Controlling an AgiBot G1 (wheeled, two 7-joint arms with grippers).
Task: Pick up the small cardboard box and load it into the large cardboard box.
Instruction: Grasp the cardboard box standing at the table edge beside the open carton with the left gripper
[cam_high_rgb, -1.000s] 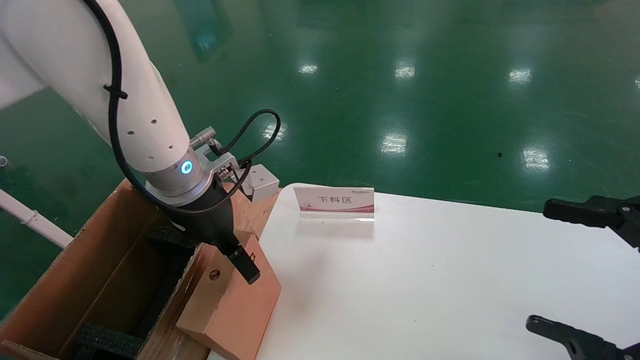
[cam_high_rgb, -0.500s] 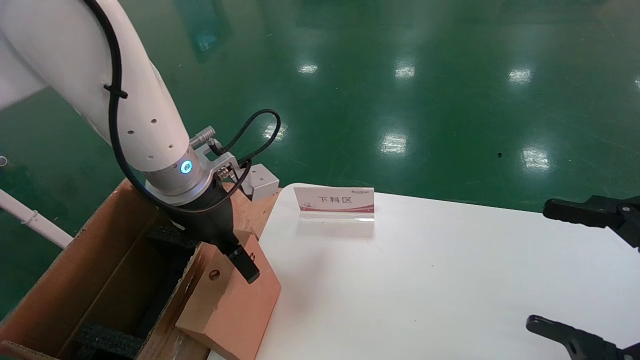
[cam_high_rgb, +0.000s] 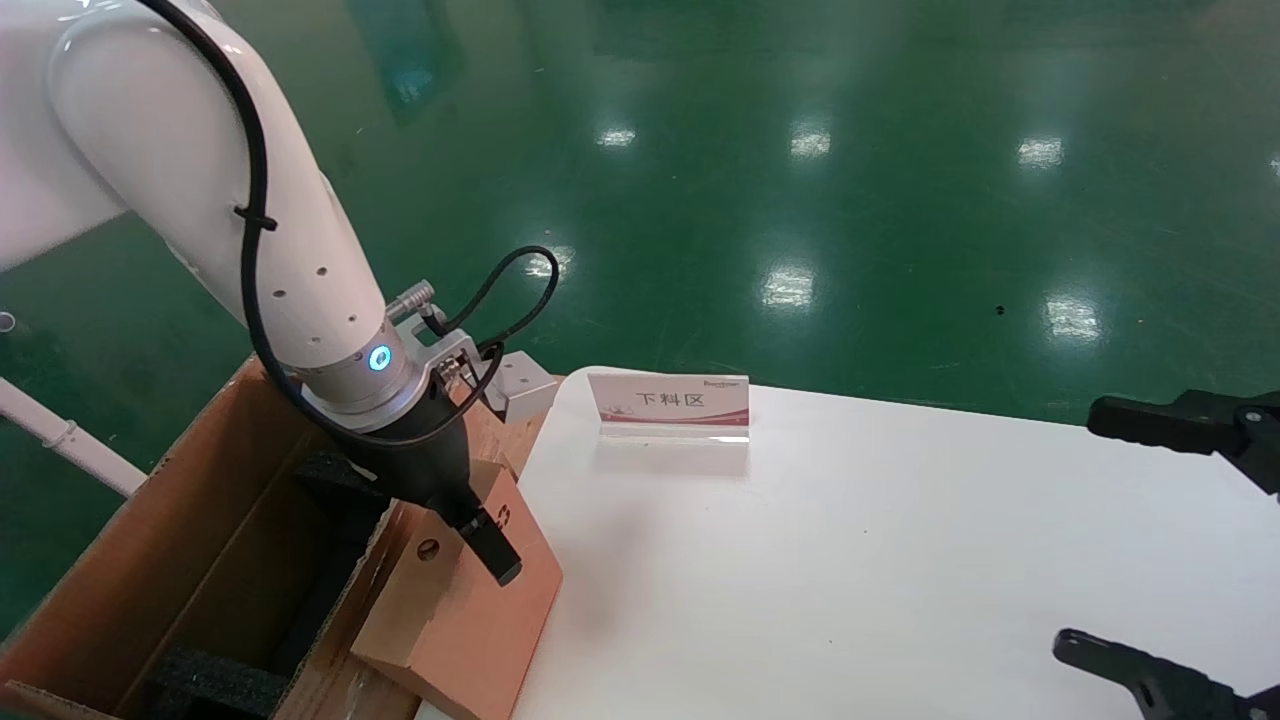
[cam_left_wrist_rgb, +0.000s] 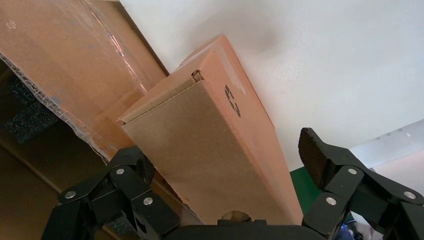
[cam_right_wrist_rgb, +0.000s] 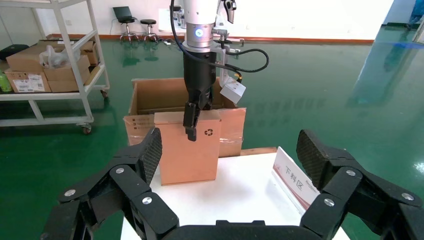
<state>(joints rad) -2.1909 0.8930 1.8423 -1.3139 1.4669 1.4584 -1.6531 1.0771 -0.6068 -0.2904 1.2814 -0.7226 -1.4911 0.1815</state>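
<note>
The left gripper (cam_high_rgb: 490, 545) straddles the top edge of the small cardboard box (cam_high_rgb: 470, 610), jaws spread. Below it, the box stands upright beside the large cardboard box (cam_high_rgb: 190, 560). The box looks stiff and light; gripping across its broad top should hold. The right gripper (cam_high_rgb: 1150, 540) idles, jaws apart.

Table sign (cam_high_rgb: 668, 404): "下料区". Small cardboard box (cam_left_wrist_rgb: 220, 145): recycling symbol.

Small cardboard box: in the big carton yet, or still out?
Out. The small cardboard box stands upright beside the large cardboard box, its base on the table.
</note>
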